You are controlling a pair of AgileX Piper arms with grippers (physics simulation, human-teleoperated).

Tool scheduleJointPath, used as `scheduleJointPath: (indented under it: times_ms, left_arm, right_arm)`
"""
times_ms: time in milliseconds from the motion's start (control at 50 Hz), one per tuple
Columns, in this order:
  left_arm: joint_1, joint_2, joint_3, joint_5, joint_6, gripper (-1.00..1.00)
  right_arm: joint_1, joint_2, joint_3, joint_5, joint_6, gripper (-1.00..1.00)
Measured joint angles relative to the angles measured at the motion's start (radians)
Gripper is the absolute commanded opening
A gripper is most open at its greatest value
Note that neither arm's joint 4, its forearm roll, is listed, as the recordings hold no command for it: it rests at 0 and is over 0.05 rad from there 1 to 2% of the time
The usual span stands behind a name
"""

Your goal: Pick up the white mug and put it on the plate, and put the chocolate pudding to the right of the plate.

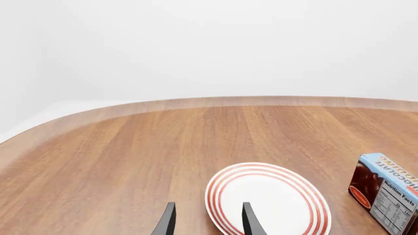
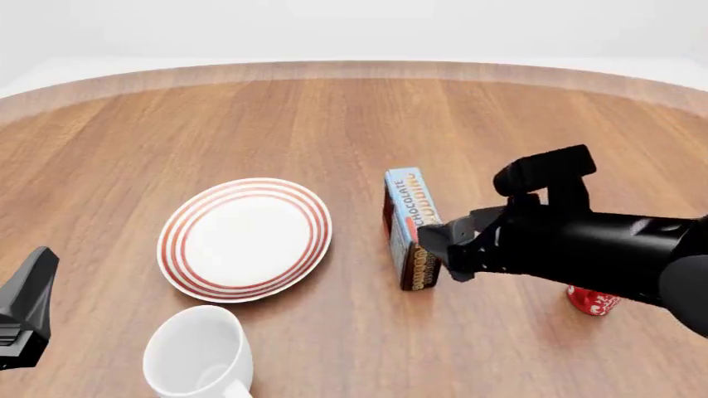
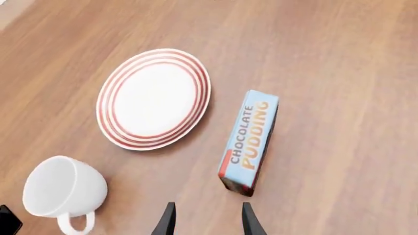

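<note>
The plate (image 2: 245, 239) lies flat on the wooden counter (image 2: 332, 116), left of centre in the front view; its face is bare. The mug (image 2: 199, 355) stands upright on the counter just near of the plate, apart from it, mouth up, handle toward the near side; it also shows in the right wrist view (image 3: 64, 188), beside the plate (image 3: 154, 99).

The pudding (image 2: 412, 225) stands on a long edge just right of the plate, apart from it, blue lettered face up, long axis running near to far; in the right wrist view (image 3: 249, 140) the lettering reads along its length; in the left wrist view (image 1: 386, 191) its nutrition panel and brown side show beside the plate (image 1: 267, 200).

The right gripper (image 2: 434, 247) sits at the near right of the pudding; its fingers (image 3: 248, 220) are parted with nothing between them, tips just near of the carton's near end; whether they touch it cannot be told. The left gripper (image 1: 207, 220) is low at the near left; its fingers (image 1: 167, 221) are parted and hold nothing, one tip over the plate's rim in its wrist view. A red mug (image 2: 593, 302) stands at the right, mostly hidden behind the right arm (image 2: 598, 249).
</note>
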Motion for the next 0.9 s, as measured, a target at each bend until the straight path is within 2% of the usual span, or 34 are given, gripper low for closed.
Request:
scheduleJointPath:
  times_ms: [480, 660, 900]
  left_arm:
    - [0.000, 0.000, 0.000, 0.000, 0.000, 1.00]
    - [0.000, 0.000, 0.000, 0.000, 0.000, 1.00]
    - [0.000, 0.000, 0.000, 0.000, 0.000, 1.00]
  right_arm:
    - [0.056, -0.016, 0.134, -0.144, -0.140, 1.00]
    - [0.094, 0.016, 0.148, -0.173, -0.160, 1.00]
    - [0.153, 0.074, 0.153, -0.204, -0.152, 1.00]
